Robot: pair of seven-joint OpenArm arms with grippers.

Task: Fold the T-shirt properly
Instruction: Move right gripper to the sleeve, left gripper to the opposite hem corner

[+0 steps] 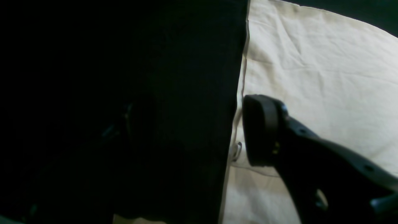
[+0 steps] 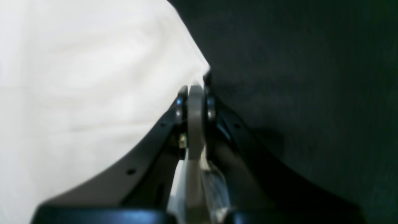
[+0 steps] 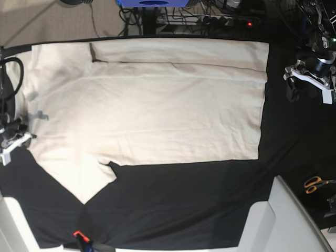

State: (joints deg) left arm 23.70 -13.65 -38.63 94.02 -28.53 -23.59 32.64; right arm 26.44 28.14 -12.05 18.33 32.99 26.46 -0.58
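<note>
T-shirt (image 3: pixel 147 110) plain, no readable print, right tool (image 2: pixel 196 93) clamping its edge, left tool (image 1: pixel 239 130) state unclear.

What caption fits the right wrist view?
Right hand pinching the cream T-shirt edge over the dark table cover.

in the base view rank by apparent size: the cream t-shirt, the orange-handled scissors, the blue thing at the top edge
1. Cream short-sleeved cotton T-shirt, by far the largest.
2. Blue object at the top edge, partly cut off.
3. Orange-handled scissors, smallest, at the right edge.
</note>
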